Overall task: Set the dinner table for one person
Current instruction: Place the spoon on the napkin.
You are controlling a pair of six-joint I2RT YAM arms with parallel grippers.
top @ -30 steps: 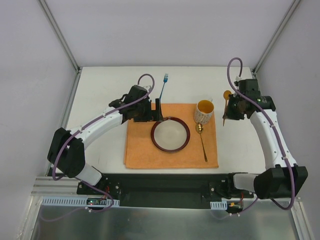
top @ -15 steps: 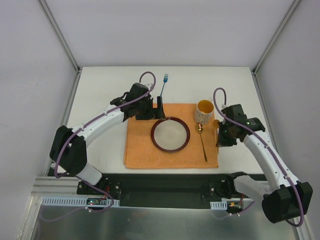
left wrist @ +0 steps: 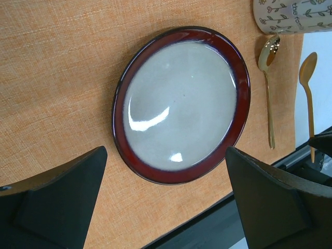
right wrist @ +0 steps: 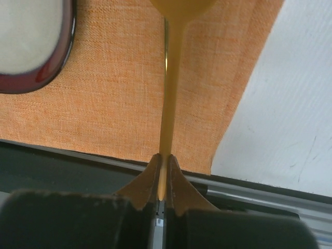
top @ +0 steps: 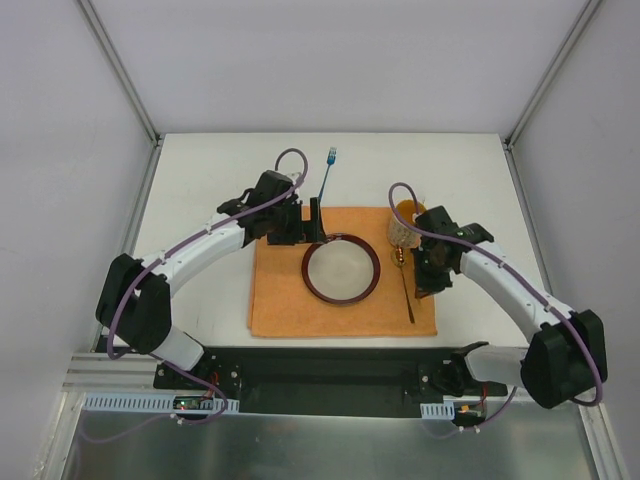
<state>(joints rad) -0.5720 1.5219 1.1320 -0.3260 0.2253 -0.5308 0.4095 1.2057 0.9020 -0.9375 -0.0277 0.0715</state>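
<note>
On the white dinner table (top: 200,200) lies an orange placemat (top: 280,300) with a red-rimmed plate (top: 341,270) in its middle. A gold spoon (top: 406,288) lies to the right of the plate, below a yellow patterned mug (top: 405,224). A blue fork (top: 326,172) lies on the bare table behind the mat. My left gripper (top: 303,228) hovers open and holds nothing at the plate's far-left side; its fingers (left wrist: 57,202) frame the plate (left wrist: 181,104). My right gripper (right wrist: 164,161) is shut on the handle of a yellow-orange spoon (right wrist: 171,93), above the mat's right part.
Grey frame posts (top: 150,130) stand at the table's back corners, with white walls around. The black base rail (top: 330,365) runs along the near edge. Bare white tabletop (right wrist: 280,104) shows right of the mat.
The right arm has swung left and nearer, carrying the yellow-orange spoon from the table's right side to above the mat, beside the gold spoon. The left arm has barely moved.
</note>
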